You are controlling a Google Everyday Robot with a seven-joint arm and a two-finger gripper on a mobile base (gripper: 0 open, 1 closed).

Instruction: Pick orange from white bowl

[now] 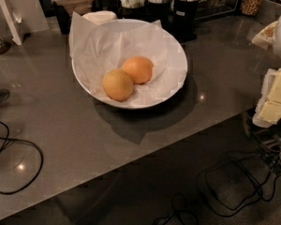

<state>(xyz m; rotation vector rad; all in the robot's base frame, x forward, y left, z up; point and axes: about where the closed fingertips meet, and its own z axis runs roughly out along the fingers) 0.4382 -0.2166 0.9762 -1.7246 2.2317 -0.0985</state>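
The white bowl [178, 55] sits on the grey counter, lined with crinkled white paper. Two round fruits lie side by side in its middle. The orange [138, 69] is the deeper reddish-orange one, at the back right. The paler yellowish fruit [118, 85] touches it at the front left. My gripper [275, 100] shows as cream and white parts at the right edge of the view, well to the right of the bowl and mostly over the counter. It holds nothing that I can see.
Dark cups with napkins and utensils [159, 3] stand behind the bowl. A white card stand [9, 18] is at the back left. A black cable [18, 163] loops on the counter at the left. More cables [234, 182] lie on the floor below the counter's front edge.
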